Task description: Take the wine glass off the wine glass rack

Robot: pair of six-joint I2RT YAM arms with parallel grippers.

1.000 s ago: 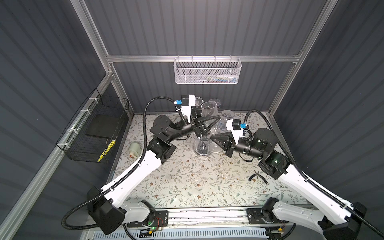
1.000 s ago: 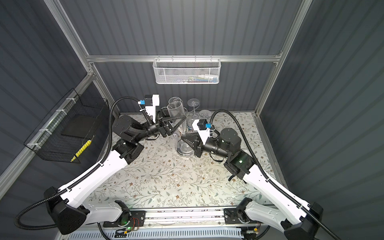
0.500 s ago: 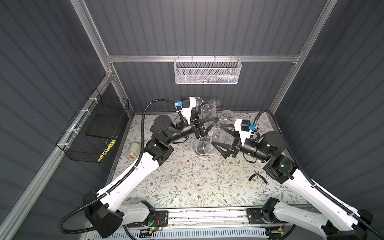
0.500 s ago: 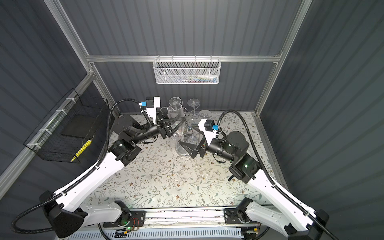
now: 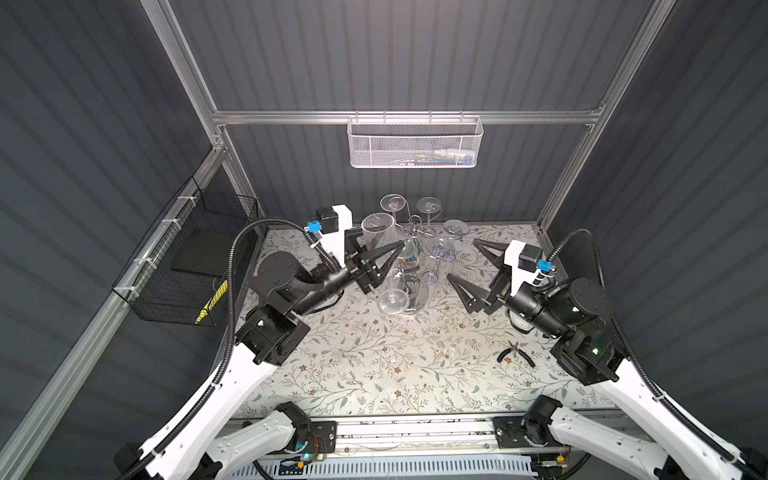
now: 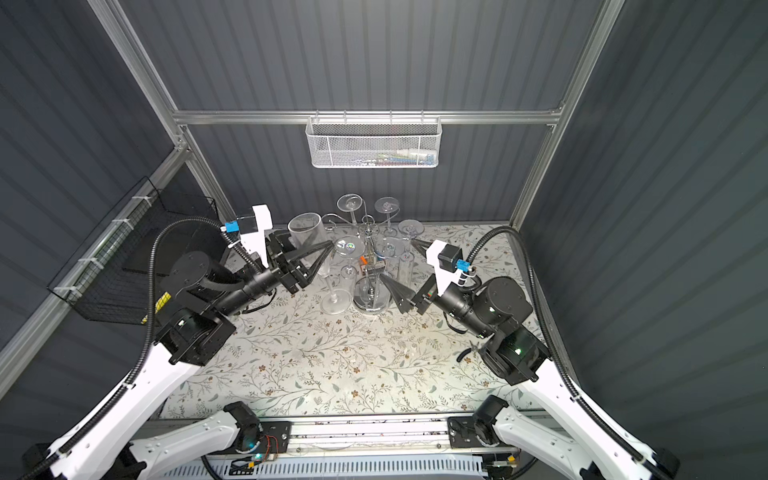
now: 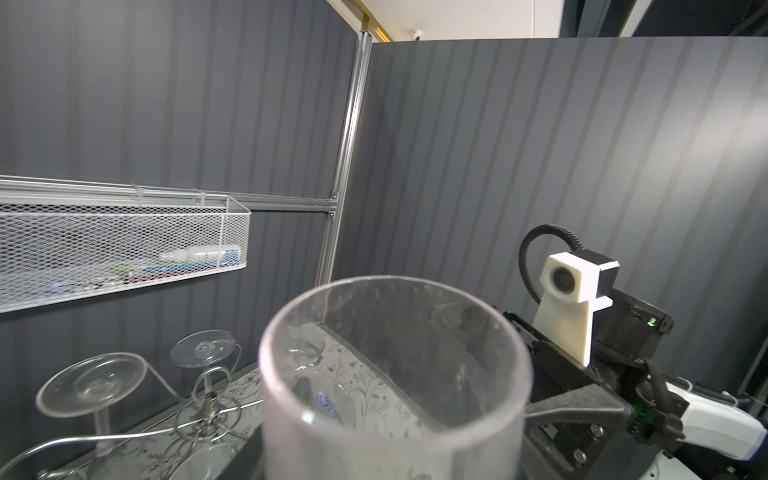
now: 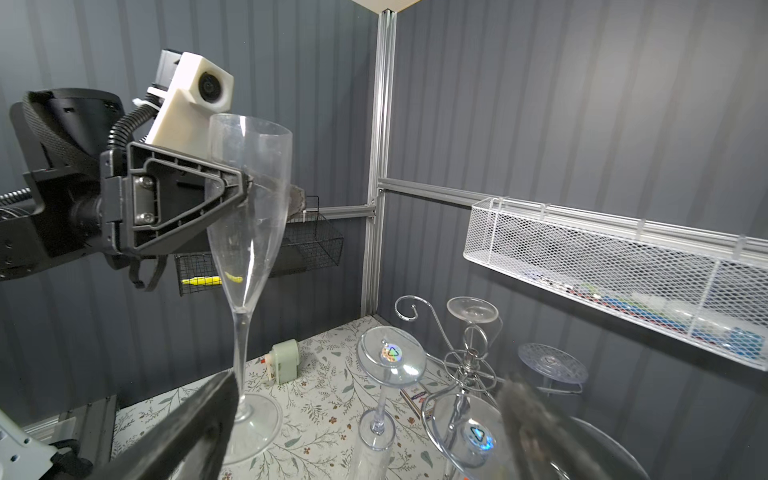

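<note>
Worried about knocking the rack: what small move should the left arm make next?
Probably carry the clear champagne flute away from the shiny chrome wire rack, over open floral tablecloth. The left jaws grip its bowl; its foot is close beside the rack's disc base; the right jaws are open.

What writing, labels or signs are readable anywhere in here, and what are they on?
No words or numbers are legible.
Shiny triangle sticker, no letters: on one inverted glass's foot and on a second glass's foot.
Tubes in the white mesh basket: print blurred.
Yellow item in the black wire basket: markings too small.
Card by the wine glass rack: unreadable.
</note>
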